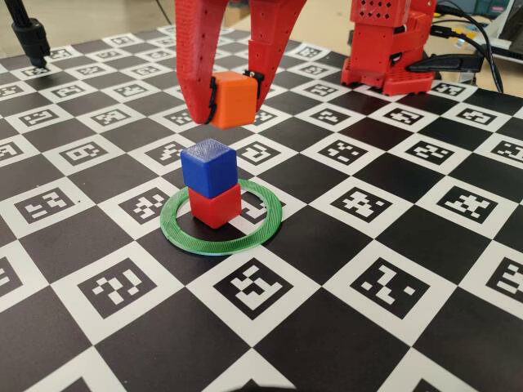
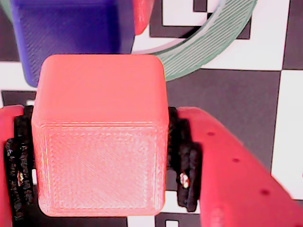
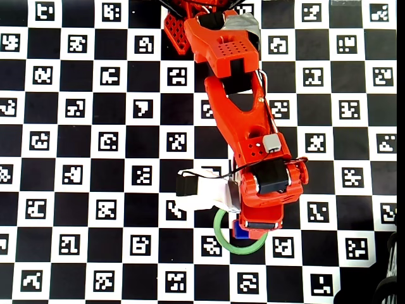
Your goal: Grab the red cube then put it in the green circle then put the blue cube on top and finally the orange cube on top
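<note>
Last step, by the look of it — the gripper, jaws clamped on the orange cube, hangs just above the blue cube, which sits on the red cube inside the green circle — next it needs lining up squarely over the blue cube and a gentle lowering.

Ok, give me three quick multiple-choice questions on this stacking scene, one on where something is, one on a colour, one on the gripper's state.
1. Where does the red cube sit?
A. inside the green circle
B. outside it
C. on the blue cube

2. Which colour tops the stack?
A. red
B. blue
C. green

3. What is the gripper doing?
A. empty, open
B. holding the orange cube
C. holding a blue cube

Answers: 1 A, the ring surrounds it in the fixed view. 2 B, blue rests on red. 3 B, the fingers clamp the orange cube above the stack.
</note>
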You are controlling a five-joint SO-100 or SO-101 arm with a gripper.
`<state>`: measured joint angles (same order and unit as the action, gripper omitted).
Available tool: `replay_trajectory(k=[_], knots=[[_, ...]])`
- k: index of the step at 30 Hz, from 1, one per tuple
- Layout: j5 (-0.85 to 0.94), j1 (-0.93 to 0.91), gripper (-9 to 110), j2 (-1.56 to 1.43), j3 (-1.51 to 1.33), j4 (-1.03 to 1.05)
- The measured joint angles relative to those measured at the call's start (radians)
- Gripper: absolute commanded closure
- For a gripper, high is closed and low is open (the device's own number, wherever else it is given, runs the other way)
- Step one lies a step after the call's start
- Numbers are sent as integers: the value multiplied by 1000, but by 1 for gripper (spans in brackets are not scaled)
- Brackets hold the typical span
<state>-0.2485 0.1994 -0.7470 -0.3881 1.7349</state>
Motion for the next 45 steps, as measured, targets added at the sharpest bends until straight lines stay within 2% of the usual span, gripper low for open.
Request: replay_trajectory(k=[37,40,45], knots=[[9,-35,100,43,0,-67],[9,-35,95,43,0,-67],[9,-35,81,43,0,-67]])
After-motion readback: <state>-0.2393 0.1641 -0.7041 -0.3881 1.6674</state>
